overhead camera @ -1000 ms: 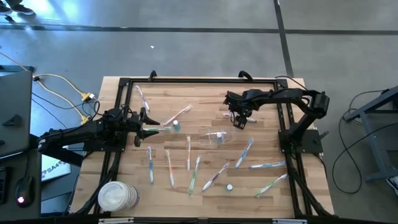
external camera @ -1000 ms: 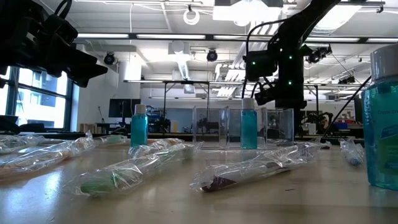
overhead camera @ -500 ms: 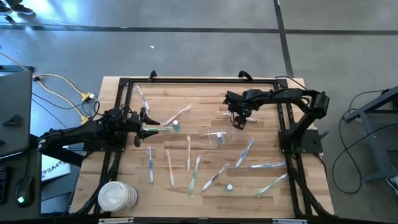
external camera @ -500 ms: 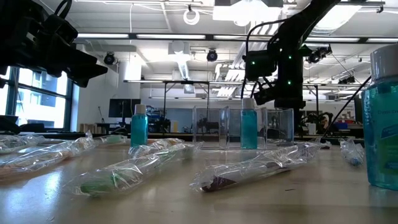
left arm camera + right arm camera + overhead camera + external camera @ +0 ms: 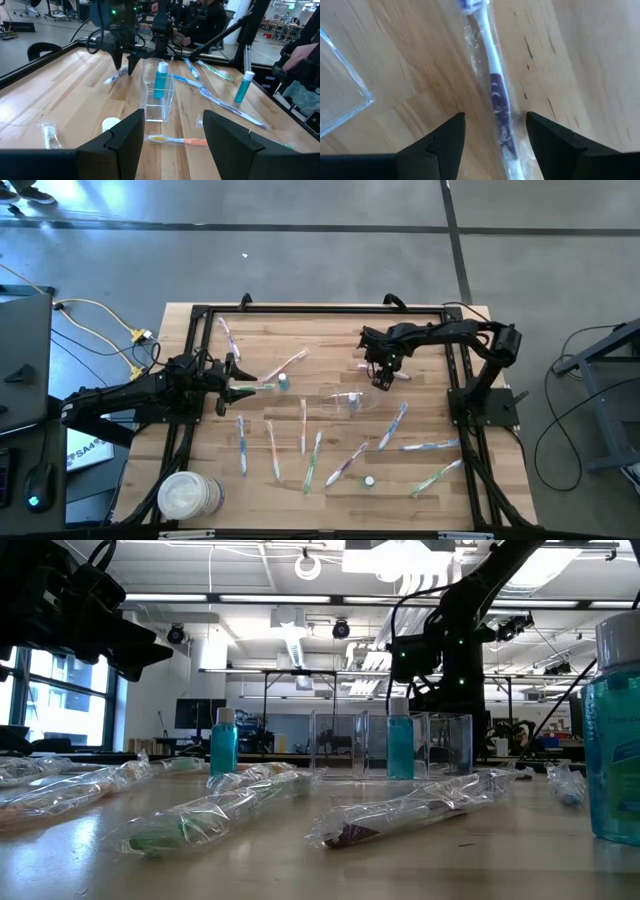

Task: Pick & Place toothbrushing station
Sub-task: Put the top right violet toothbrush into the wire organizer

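Several slim wrapped toothbrushes (image 5: 318, 455) lie flat over the wooden table. A small transparent container (image 5: 345, 400) stands mid-table with a blue white-capped tube (image 5: 161, 80) inside. My right gripper (image 5: 383, 377) is open above a wrapped white-and-purple toothbrush (image 5: 495, 90), which shows between its fingers (image 5: 440, 145). My left gripper (image 5: 232, 383) is open at the table's left, level above the table. A toothbrush with a yellow head (image 5: 177, 141) lies crosswise just beyond its fingertips. A small tube (image 5: 283, 382) stands close by.
A stack of clear cups (image 5: 187, 495) sits at the near left corner. Black frame rails (image 5: 320, 310) run along the table's sides. A loose white-capped tube (image 5: 369, 480) stands near the front. A blue tube (image 5: 242, 86) and a white cap (image 5: 110, 123) stand near the container.
My right gripper has lowered a little, staying open over the wrapped toothbrush. Nothing on the table has moved.
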Motion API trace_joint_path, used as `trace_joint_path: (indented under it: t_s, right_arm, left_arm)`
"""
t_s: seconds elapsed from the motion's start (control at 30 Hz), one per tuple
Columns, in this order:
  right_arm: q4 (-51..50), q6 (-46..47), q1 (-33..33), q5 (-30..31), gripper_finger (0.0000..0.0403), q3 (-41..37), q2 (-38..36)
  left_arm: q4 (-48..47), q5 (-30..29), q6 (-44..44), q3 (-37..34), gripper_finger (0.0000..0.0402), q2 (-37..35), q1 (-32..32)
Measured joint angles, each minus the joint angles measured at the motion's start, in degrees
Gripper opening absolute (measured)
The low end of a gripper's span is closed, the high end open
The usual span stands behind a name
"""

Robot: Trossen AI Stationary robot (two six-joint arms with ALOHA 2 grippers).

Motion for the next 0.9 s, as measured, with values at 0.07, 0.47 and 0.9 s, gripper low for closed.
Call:
trace_joint_path:
  t_s: [0.07, 0.47, 0.9]
  right_arm:
    - [0.02, 0.41, -0.51, -0.58, 0.0195, -0.04, 0.12]
    - [-0.85, 1.12, -1.64, -0.13, 0.0017, -0.13, -0.09]
    - [-3.47, 2.05, 0.97, 5.33, 0.0009, -0.45, -4.21]
  left_arm:
    - [0.00, 0.00, 0.00, 0.00, 0.0203, 0.01, 0.02]
    - [0.00, -0.01, 0.00, 0.00, 0.0203, 0.00, 0.02]
    - [0.00, -0.32, 0.00, 0.00, 0.0203, 0.01, 0.02]
